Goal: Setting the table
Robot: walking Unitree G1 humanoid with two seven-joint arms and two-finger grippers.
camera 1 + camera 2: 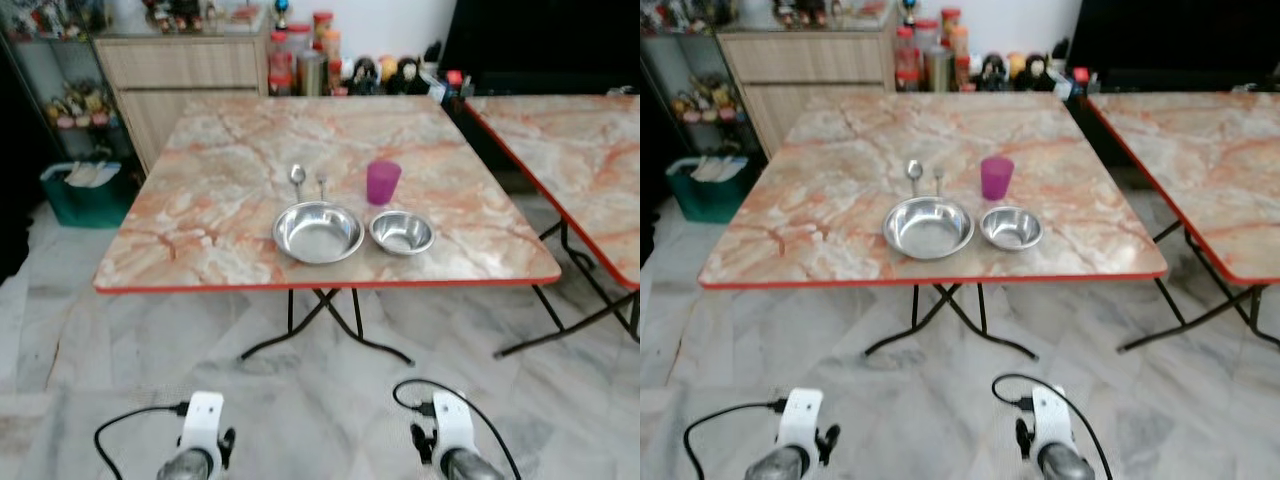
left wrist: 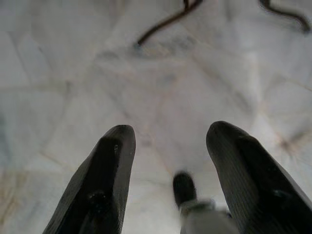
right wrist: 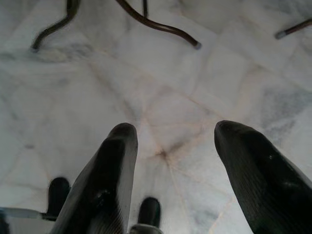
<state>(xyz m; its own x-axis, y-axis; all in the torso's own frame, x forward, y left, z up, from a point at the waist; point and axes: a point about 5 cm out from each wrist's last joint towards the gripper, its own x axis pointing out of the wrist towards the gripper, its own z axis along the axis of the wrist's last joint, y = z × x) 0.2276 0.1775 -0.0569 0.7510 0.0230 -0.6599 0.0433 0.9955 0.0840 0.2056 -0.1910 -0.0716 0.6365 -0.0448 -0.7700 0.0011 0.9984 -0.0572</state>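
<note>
Fingers of both the left gripper point(image 2: 168, 141) and right gripper point(image 3: 173, 139) are spread apart, empty, above the floor point(image 3: 161, 73); arms are cut off at the frame edge.

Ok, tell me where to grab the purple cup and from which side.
Grip the purple cup around its side wall, about mid-height, coming from the right with the right gripper. It stands upright and open-topped; the small bowl sits in front of it and the fork to its left, so the right side looks freest.
</note>
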